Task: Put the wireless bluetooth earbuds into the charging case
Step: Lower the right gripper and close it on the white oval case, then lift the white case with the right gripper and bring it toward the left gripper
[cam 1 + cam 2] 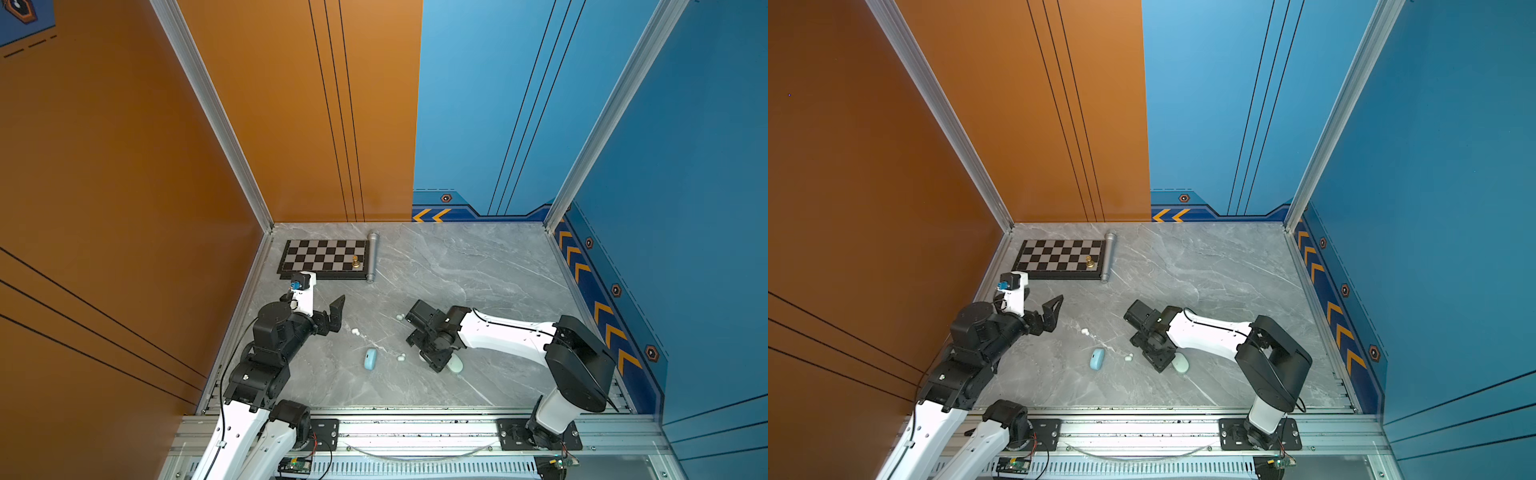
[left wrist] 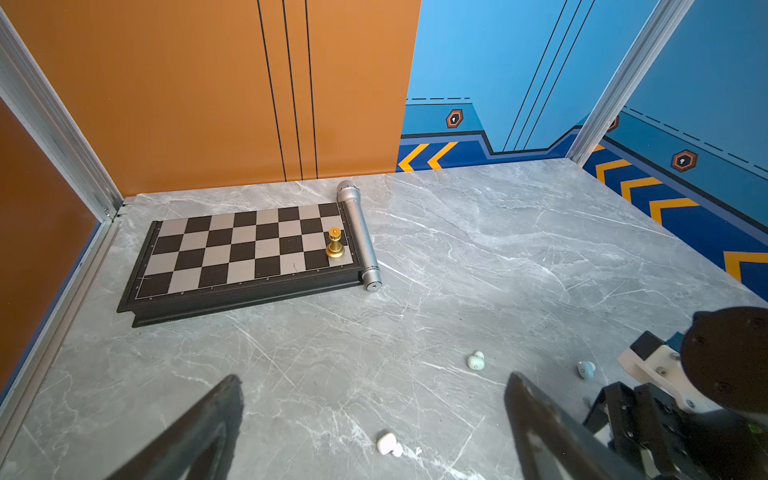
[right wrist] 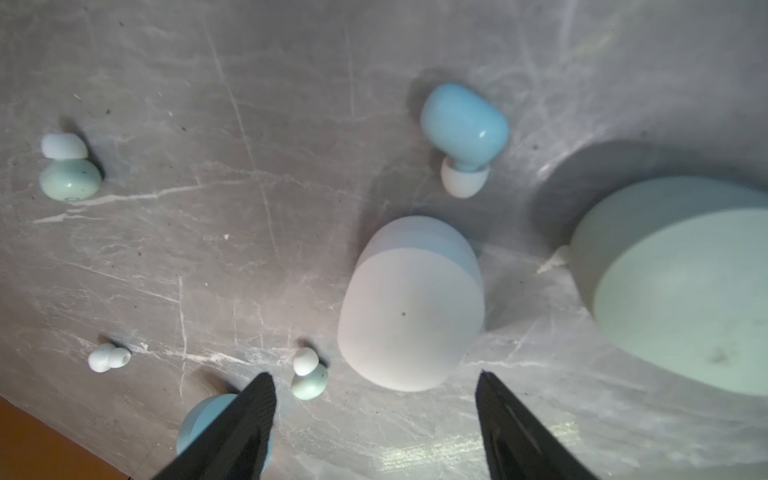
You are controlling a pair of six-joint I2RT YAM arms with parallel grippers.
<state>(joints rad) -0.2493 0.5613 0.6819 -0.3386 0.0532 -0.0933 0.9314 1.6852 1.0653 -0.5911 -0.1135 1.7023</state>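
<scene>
Orange and blue walls box in a grey marbled table (image 1: 478,270), with a chessboard (image 1: 324,257) and a microphone (image 1: 372,257) lying by its far left corner. The earbuds are loose around the middle of the table and toward its near edge, none of them seated. Four can be counted: a mint earbud (image 3: 70,174), a blue earbud (image 3: 465,129), a white earbud (image 3: 109,357) and a second mint earbud (image 3: 309,380). Among them lie a white case (image 3: 411,303), a mint case (image 3: 681,291) and a blue case (image 1: 370,358), all apparently shut.

The right pincer (image 3: 374,386) hangs low at the near end of the white case, jaws apart and gripping nothing. The left pincer (image 1: 335,316) is wide open and empty near the left edge.

The case is smooth and rounded, so an off-centre squeeze could squirt it toward the blue earbud. One finger sits just beside the second mint earbud, and a small sideways drift might flick it away. No bud can go in until a lid is opened, and prying at one with only one pincer on the case may spin or tip it.
</scene>
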